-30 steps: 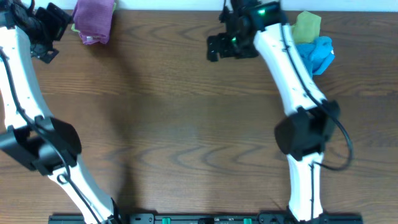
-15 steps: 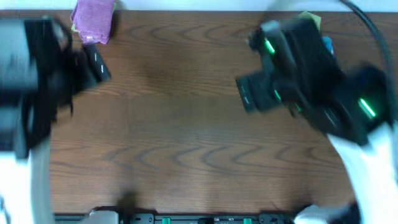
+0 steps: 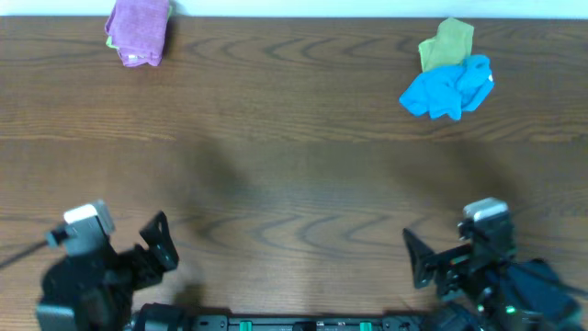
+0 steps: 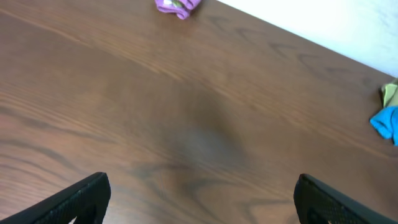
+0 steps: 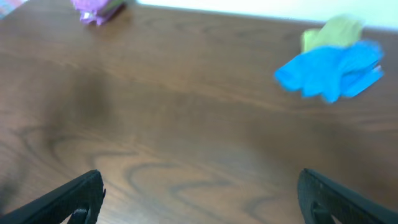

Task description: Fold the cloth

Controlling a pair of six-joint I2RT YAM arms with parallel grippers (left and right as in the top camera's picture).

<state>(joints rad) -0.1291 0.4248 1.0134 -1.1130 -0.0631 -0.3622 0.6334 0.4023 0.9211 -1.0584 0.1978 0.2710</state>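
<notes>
The soft, fuzzy mauve-purple cloth point(image 3: 139, 32) lies far back on the brown wooden table point(image 3: 294, 156), at about 11 o'clock when you look from above. It is not spread flat. It is bunched into a small, thick bundle, taller than it is wide, with soft round edges. Its side at 6 o'clock looks a little paler. A thin bit of green peeks out at its 9 o'clock side. The cloth sits very near the back edge of the table, and neither tool is touching it.

The left tool point(image 3: 158, 241) is down at about 7 o'clock, at the front edge of the table, well apart from the cloth. In the left wrist view its two black fingers point(image 4: 84, 198) stand wide apart with bare wood between them, so it is open and holds nothing.

The right tool point(image 3: 418, 262) is at about 5 o'clock, also at the front edge. Its black fingers point(image 5: 78, 198) are spread wide too, and nothing is in them.

At about 1 o'clock lies a crumpled bright blue cloth point(image 3: 447, 85). A crumpled yellow-green cloth point(image 3: 447, 42) sits just behind it, touching it. Both are well apart from the purple cloth.
</notes>
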